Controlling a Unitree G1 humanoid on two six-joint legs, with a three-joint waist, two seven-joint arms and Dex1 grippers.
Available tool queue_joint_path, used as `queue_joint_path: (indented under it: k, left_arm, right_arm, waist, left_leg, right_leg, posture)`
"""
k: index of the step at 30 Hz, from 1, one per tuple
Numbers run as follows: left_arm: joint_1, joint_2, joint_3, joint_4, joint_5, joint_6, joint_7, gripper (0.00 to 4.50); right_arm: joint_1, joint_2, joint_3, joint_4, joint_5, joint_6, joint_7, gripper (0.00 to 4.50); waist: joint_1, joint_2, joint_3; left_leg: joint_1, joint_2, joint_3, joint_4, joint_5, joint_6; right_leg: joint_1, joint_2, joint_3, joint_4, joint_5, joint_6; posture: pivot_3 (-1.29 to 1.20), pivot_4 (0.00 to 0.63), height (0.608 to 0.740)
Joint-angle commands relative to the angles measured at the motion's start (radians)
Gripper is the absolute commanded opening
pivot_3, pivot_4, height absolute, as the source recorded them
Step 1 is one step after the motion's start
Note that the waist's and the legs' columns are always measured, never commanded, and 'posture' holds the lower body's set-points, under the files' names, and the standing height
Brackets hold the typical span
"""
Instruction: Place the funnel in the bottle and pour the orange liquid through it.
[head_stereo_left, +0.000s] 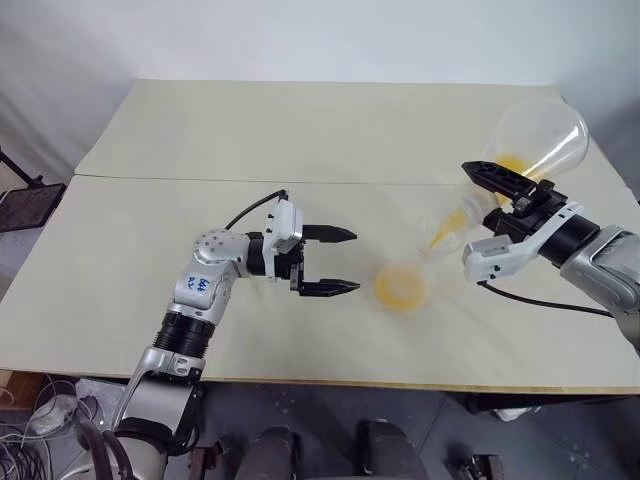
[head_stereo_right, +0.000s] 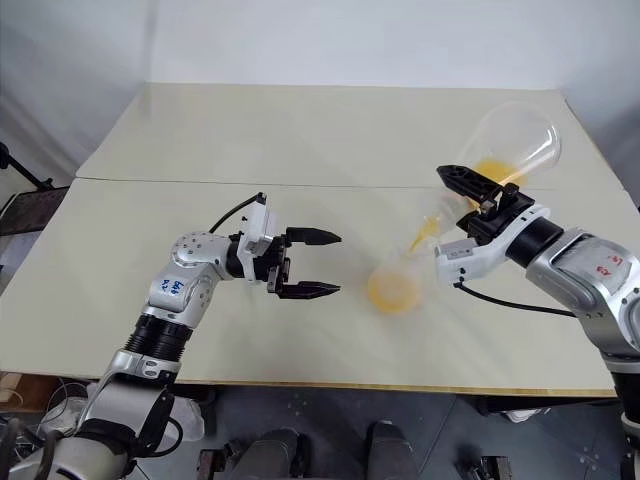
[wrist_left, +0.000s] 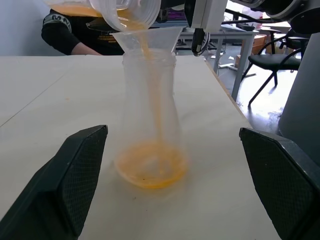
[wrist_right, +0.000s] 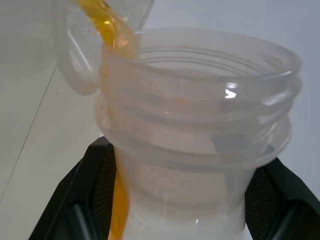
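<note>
On the pale table (head_stereo_left: 250, 130), near the front edge, the bottle (wrist_left: 150, 125) stands upright with the funnel (wrist_left: 150, 40) seated in its neck. The right gripper (head_stereo_left: 500, 205) is clamped on the neck of a large conical flask (head_stereo_left: 540, 140), tipped down toward the funnel. The orange liquid (wrist_left: 150, 170) runs from the flask mouth in a thin stream through the funnel, pooling at the bottle's base; some remains in the flask. The left gripper (head_stereo_left: 335, 262) hovers just beside the bottle, level, fingers (wrist_left: 75, 180) spread wide apart, holding nothing. A person's dark sleeve (wrist_left: 60, 35) shows behind the table.
</note>
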Motion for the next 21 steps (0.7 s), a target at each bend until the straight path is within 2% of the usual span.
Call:
queue_joint_path:
  k: [1, 21]
  left_arm:
    - [-0.019, 0.000, 0.016, -0.010, -0.007, -0.012, 0.002, 4.50]
    - [-0.021, -0.002, 0.016, -0.008, -0.007, -0.012, 0.003, 4.50]
  right_arm:
    - [-0.028, -0.027, -0.041, -0.021, -0.002, -0.006, -0.029, 2.82]
    - [-0.045, -0.042, -0.034, -0.007, -0.019, -0.050, -0.059, 2.82]
  waist:
    - [0.000, 0.000, 0.000]
    - [0.000, 0.000, 0.000]
  left_leg:
    - [0.000, 0.000, 0.000, 0.000, 0.000, 0.000]
    - [0.000, 0.000, 0.000, 0.000, 0.000, 0.000]
  right_leg:
    - [0.000, 0.000, 0.000, 0.000, 0.000, 0.000]
    - [0.000, 0.000, 0.000, 0.000, 0.000, 0.000]
  posture:
    - [0.00, 0.150, 0.740]
    - [0.00, 0.150, 0.740]
